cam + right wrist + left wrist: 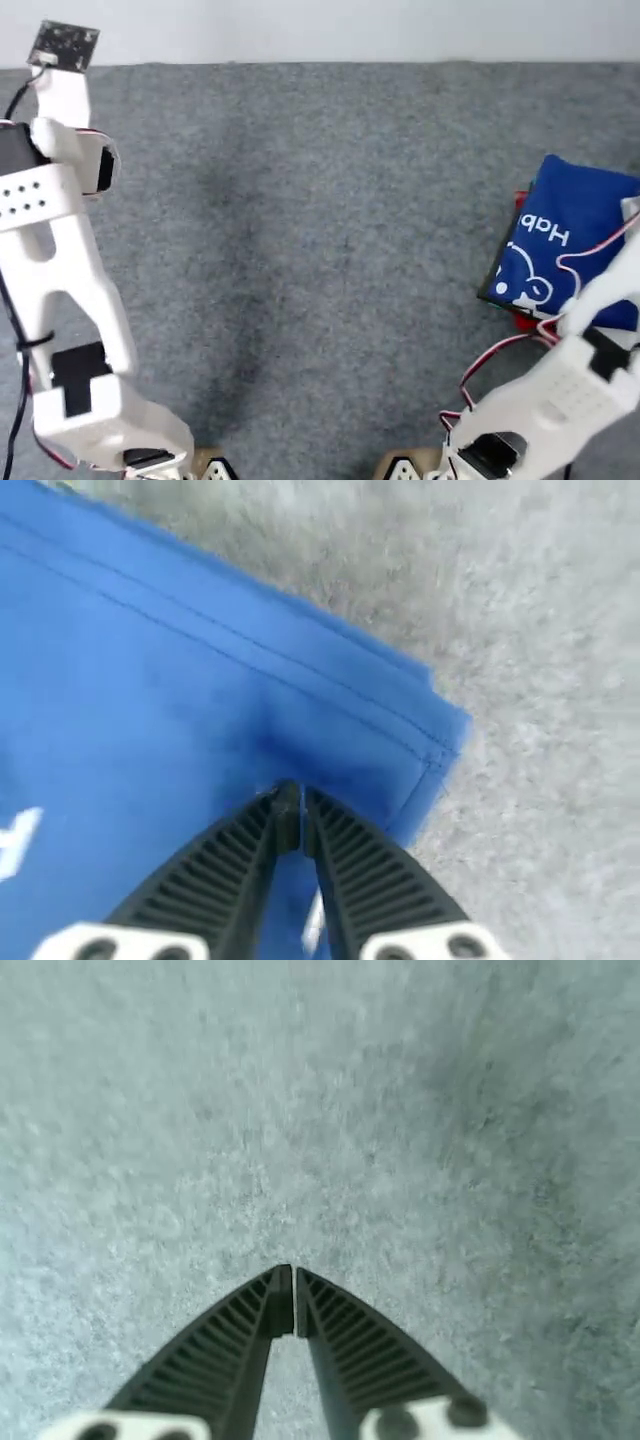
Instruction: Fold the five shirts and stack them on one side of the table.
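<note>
At the near table edge, the right arm (560, 390) leans out to the right side. Right gripper (295, 820) is clenched, tips above the folded blue shirt (150, 700) near its corner. Blue shirt tops a pile at the right table edge, with a red shirt (522, 320) edge peeking from beneath. Toward the far left, left gripper (293, 1305) has its fingers pressed together, over the grey mat (320, 250).

Grey felt table (330, 250), white wall (350, 30) behind
</note>
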Controlling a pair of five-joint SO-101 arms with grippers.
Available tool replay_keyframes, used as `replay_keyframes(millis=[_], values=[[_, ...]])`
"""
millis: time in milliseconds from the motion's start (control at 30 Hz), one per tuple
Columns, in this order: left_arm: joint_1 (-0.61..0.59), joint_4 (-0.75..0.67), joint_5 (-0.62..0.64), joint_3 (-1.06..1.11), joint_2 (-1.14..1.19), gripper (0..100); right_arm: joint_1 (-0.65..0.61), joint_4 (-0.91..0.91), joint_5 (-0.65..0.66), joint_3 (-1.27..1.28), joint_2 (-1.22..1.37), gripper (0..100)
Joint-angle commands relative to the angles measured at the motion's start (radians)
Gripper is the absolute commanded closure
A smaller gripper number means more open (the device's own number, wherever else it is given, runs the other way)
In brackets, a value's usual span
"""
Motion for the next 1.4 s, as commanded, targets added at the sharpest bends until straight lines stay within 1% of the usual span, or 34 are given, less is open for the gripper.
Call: replay_keyframes(millis=[0, 200, 300, 467, 533, 700, 833, 967, 1067, 1133, 1233, 1367], values=[[0.009, 0.021, -0.002, 0.016, -0.118, 99, -0.061, 0.110, 0.009, -0.049, -0.176, 98.4], [0.011, 0.021, -0.002, 0.194, -0.325, 99, -0.125, 0.343, 0.003, -0.044, -0.298, 98.7], [0.011, 0.018, -0.002, 0.298, -0.460, 99, -0.133, 0.461, -0.087, -0.044, -0.346, 99.0], [0.011, 0.017, -0.002, 0.438, -0.644, 99, -0.134, 0.593, -0.233, -0.043, -0.414, 99.0], [0.011, 0.017, 0.020, 0.475, -0.704, 98, -0.134, 0.596, -0.285, -0.043, -0.435, 99.0], [0.011, 0.017, 0.203, 0.555, -0.821, 98, -0.136, 0.601, -0.408, -0.041, -0.506, 99.0], [0.011, 0.017, 0.267, 0.604, -0.870, 98, -0.137, 0.601, -0.457, -0.002, -0.572, 99.0], [0.011, 0.017, 0.273, 0.648, -0.882, 98, -0.189, 0.601, -0.491, 0.178, -0.664, 99.0], [0.011, 0.017, 0.275, 0.664, -0.884, 98, -0.229, 0.599, -0.493, 0.322, -0.769, 99.0], [0.011, 0.017, 0.315, 0.664, -0.884, 98, -0.265, 0.599, -0.493, 0.413, -0.845, 99.0], [0.011, 0.017, 0.407, 0.664, -0.884, 99, -0.321, 0.596, -0.493, 0.540, -0.949, 99.0], [0.011, 0.017, 0.465, 0.665, -0.914, 99, -0.358, 0.533, -0.494, 0.713, -1.072, 99.0]])
